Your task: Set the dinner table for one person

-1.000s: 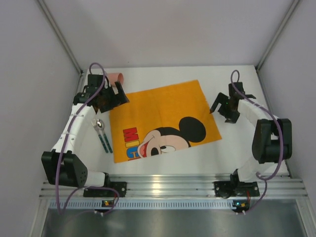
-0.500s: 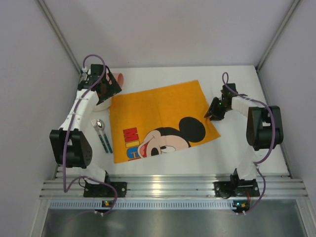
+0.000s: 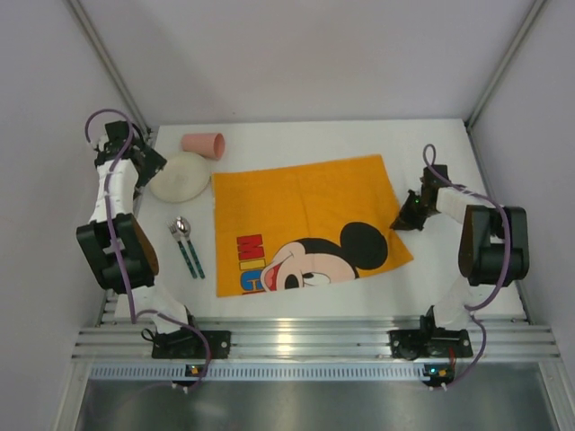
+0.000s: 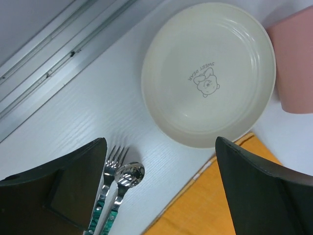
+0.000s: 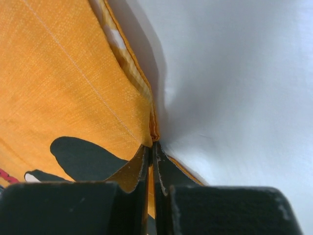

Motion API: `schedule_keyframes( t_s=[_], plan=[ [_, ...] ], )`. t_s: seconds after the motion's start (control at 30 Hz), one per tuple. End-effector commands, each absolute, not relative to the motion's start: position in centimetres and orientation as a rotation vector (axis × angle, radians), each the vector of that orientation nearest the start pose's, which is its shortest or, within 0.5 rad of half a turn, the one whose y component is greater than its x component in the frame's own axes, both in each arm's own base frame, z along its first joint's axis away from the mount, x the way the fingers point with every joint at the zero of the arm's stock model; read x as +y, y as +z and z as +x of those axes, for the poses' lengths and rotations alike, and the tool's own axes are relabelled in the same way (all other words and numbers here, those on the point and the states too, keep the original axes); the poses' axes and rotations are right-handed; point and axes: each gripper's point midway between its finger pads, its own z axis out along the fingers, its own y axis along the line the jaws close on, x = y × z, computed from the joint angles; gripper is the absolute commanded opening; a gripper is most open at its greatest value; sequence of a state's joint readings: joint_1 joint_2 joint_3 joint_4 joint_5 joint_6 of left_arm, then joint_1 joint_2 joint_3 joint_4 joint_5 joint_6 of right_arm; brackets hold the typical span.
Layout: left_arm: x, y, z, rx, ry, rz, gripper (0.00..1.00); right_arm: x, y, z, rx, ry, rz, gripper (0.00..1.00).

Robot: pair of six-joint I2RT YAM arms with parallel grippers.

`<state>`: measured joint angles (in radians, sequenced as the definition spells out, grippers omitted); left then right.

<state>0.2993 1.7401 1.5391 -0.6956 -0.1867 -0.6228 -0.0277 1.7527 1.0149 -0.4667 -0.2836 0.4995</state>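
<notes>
While my right gripper (image 5: 152,145) pinched the placemat (image 3: 305,206) by its right edge (left gripper (image 4: 159,142) gaping over the plate (image 4: 208,73)), squaring it, then releasing, seemed next.

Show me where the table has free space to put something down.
Free: the far strip of the dinner table behind the placemat, right of the pink cup; and the near strip between placemat and aluminium rail. Crowded: the left side, with plate, fork and spoon.

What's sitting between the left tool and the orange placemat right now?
Just the cream plate, between the left tool and the placemat; the top external view shows it.
</notes>
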Motion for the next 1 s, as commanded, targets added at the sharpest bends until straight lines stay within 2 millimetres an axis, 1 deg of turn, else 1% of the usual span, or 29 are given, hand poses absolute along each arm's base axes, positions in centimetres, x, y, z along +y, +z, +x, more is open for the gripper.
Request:
schedule_keyframes(
  t_s=[0.0,0.03,0.07,0.13,0.17,0.2,0.27,0.33,0.4,0.43,0.5,0.53,0.6,0.63,0.67,0.7,0.73,0.77,0.83,0.9,0.93,0.97],
  plan=[
    [12.6,17.0,45.2,2.150,-0.045,-1.054,0.98,0.8,1.0,30.9,2.767,0.279,0.758,0.00],
    [12.3,16.4,45.4,2.167,-0.058,-1.044,0.98,0.7,1.0,30.7,2.767,0.274,0.760,0.00],
    [12.3,16.3,45.8,2.160,-0.069,-1.028,0.98,0.8,1.0,30.6,2.767,0.276,0.755,0.00],
    [12.2,15.0,45.7,2.184,-0.087,-1.043,0.98,1.0,1.0,30.4,2.772,0.293,0.768,0.00],
    [12.2,14.9,45.7,2.183,-0.095,-1.050,0.97,1.5,1.0,30.4,2.776,0.335,0.765,0.00],
    [12.4,14.2,45.5,2.180,-0.097,-1.063,0.98,1.9,1.0,30.3,2.779,0.359,0.760,0.00],
    [12.6,13.7,45.3,2.162,-0.109,-1.091,0.97,2.7,0.9,30.2,2.789,0.422,0.736,0.00],
    [13.0,12.6,45.1,2.154,-0.117,-1.125,0.98,3.0,0.9,30.0,2.799,0.441,0.714,0.01],
    [13.5,11.9,45.1,2.147,-0.130,-1.154,0.97,3.1,1.2,29.8,2.806,0.443,0.708,0.02],
    [13.1,11.4,45.2,2.162,-0.162,-1.157,0.97,3.1,1.1,29.2,2.823,0.439,0.721,0.02],
    [13.1,11.3,45.5,2.166,-0.173,-1.156,0.97,3.2,1.4,28.7,2.827,0.443,0.739,0.02],
    [13.2,10.8,45.6,2.174,-0.172,-1.160,0.97,3.3,1.2,28.0,2.841,0.440,0.753,0.02],
    [13.5,10.8,45.9,2.169,-0.172,-1.161,0.97,3.3,1.3,27.4,2.845,0.430,0.771,0.00],
    [13.6,10.4,46.0,2.173,-0.170,-1.168,0.97,3.4,1.3,26.7,2.861,0.425,0.779,0.00],
    [13.5,10.3,46.2,2.174,-0.171,-1.167,0.97,3.1,1.4,26.5,2.865,0.405,0.781,0.00],
    [13.7,10.3,46.3,2.169,-0.171,-1.166,0.97,3.0,1.7,26.3,2.862,0.395,0.773,0.01],
    [13.7,9.8,46.4,2.175,-0.169,-1.175,0.97,3.0,1.9,26.0,2.871,0.391,0.772,0.03],
    [13.7,9.6,46.5,2.177,-0.167,-1.172,0.97,2.9,2.2,26.0,2.870,0.382,0.763,0.06],
    [14.0,9.0,46.7,2.184,-0.157,-1.182,0.96,2.8,3.2,25.9,2.872,0.371,0.743,0.41],
    [14.1,8.3,46.9,2.193,-0.156,-1.189,0.95,2.4,4.3,26.2,2.851,0.348,0.730,0.67],
    [14.0,8.3,47.1,2.194,-0.164,-1.179,0.93,2.3,5.2,26.6,2.834,0.344,0.723,0.71],
    [14.2,8.4,47.4,2.190,-0.161,-1.175,0.92,2.1,5.7,26.9,2.818,0.332,0.716,0.72]
  ],
)
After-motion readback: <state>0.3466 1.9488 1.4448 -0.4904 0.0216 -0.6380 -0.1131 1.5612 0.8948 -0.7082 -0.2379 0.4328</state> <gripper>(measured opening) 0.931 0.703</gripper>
